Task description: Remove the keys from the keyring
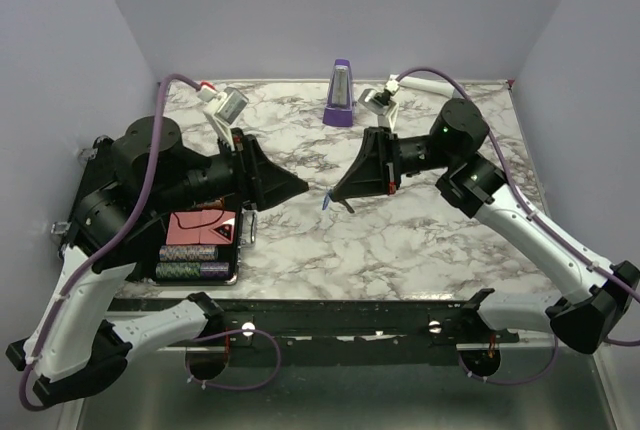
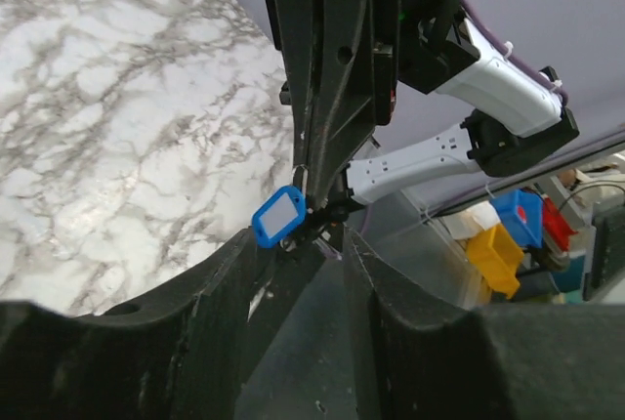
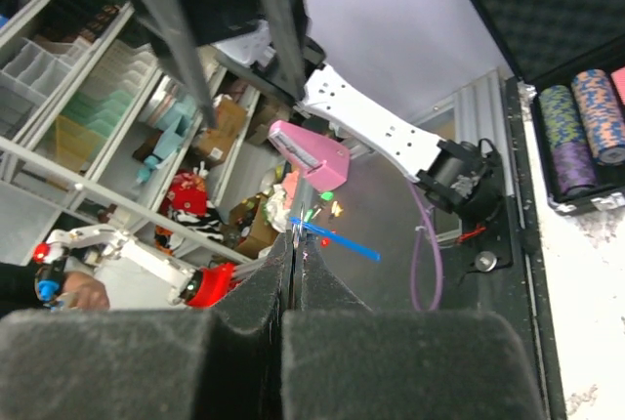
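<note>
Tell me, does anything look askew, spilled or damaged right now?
Nothing stands out. The blue-headed key is pinched at the right gripper's tip; the purple metronome stands upright, and the chips sit stacked in their case.

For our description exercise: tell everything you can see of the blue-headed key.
The blue-headed key shows a bright blue oblong plastic head with a pale panel, tilted, with small silvery metal beside it. It hangs above the marble table, pinched at the tip of the shut right gripper; the open left gripper sits close by.
</note>
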`<state>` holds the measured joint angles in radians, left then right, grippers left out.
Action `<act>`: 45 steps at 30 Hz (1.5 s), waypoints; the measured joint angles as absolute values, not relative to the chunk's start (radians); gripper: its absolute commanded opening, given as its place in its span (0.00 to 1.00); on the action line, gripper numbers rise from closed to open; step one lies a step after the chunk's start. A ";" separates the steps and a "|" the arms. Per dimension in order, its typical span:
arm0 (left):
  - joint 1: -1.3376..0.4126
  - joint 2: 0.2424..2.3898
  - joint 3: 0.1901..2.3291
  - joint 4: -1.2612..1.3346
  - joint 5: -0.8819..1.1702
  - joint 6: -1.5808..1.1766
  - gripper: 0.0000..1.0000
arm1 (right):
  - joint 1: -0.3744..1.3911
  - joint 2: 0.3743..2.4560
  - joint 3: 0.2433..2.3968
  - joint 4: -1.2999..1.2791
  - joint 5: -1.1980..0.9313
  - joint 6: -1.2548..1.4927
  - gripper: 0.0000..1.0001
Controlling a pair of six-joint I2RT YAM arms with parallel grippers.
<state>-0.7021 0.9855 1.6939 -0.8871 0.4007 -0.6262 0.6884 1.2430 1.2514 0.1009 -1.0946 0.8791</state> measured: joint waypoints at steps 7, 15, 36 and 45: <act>-0.749 1.007 1.635 -0.827 0.474 -0.668 0.40 | 0.688 1.197 1.259 0.131 -1.124 0.946 0.01; -0.852 1.026 1.665 -0.791 0.456 -0.689 0.33 | 0.688 1.168 1.276 0.104 -1.122 0.942 0.01; -0.963 1.094 1.674 -0.732 0.320 -0.745 0.18 | 0.695 1.145 1.306 0.025 -1.115 0.897 0.01; -0.984 1.106 1.692 -0.736 0.302 -0.752 0.00 | 0.695 1.136 1.306 0.010 -1.111 0.888 0.01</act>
<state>-0.9844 1.1065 1.6924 -0.7364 0.3023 -0.7521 0.6949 1.1358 1.3064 0.0105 -1.1107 0.8883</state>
